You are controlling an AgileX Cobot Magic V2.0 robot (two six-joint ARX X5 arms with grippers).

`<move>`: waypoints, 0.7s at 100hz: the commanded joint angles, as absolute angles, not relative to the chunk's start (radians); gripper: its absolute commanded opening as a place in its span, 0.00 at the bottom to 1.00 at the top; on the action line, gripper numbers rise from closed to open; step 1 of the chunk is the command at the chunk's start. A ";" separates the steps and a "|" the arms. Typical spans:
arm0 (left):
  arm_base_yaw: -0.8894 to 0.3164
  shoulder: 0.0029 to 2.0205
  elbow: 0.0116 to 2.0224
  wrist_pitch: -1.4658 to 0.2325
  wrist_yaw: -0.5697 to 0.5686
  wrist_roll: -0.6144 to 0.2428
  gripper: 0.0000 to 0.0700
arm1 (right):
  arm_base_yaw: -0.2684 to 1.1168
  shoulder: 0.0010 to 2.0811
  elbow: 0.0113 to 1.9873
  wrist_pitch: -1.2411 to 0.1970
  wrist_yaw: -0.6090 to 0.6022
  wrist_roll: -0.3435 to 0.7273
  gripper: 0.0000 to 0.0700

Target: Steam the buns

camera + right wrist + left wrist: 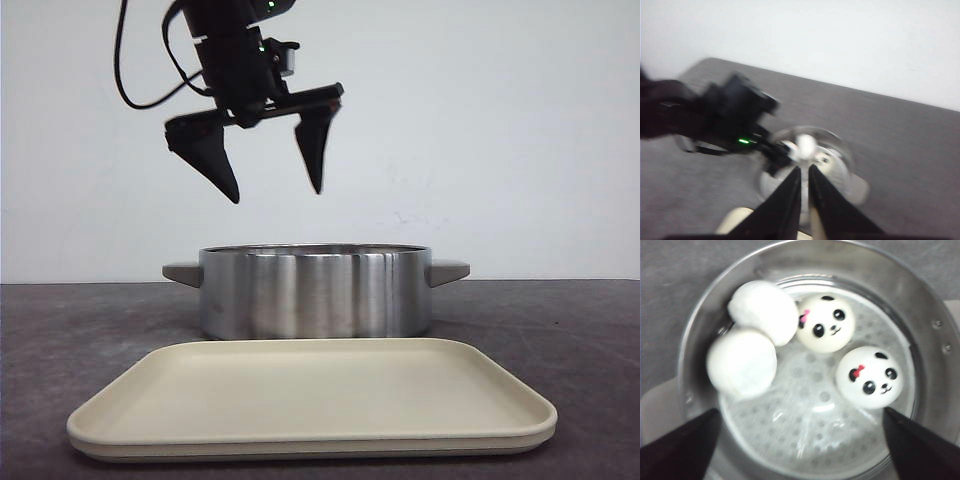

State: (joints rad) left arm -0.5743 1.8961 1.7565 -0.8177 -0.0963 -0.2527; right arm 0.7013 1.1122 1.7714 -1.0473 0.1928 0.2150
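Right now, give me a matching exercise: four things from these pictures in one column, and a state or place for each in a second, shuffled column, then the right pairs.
Things:
1. left gripper
2. right gripper
3. tray
4. buns

States or places:
A. inside the steel pot
B. open, above the pot
C. bare, in front of the pot
D. fingers nearly together

Pairs: 1-B, 2-D, 3-C, 4-A
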 commanded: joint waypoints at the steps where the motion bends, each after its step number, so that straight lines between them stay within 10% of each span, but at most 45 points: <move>1: -0.589 1.836 1.778 -0.821 -0.133 -0.293 0.71 | 0.711 1.121 1.754 -1.050 0.221 0.200 0.02; 52: -0.749 1.067 1.319 -0.619 -0.283 -0.272 0.46 | 0.781 0.739 0.836 -0.321 0.178 0.237 0.02; 70: -0.771 0.799 1.113 -0.573 -0.286 -0.270 0.00 | 0.791 0.682 0.727 -0.210 0.251 0.251 0.02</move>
State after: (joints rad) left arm -0.7628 0.8608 1.1458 -0.5926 -0.2821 -0.2619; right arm 0.7799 0.6861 0.7197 -0.2680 0.2176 0.2344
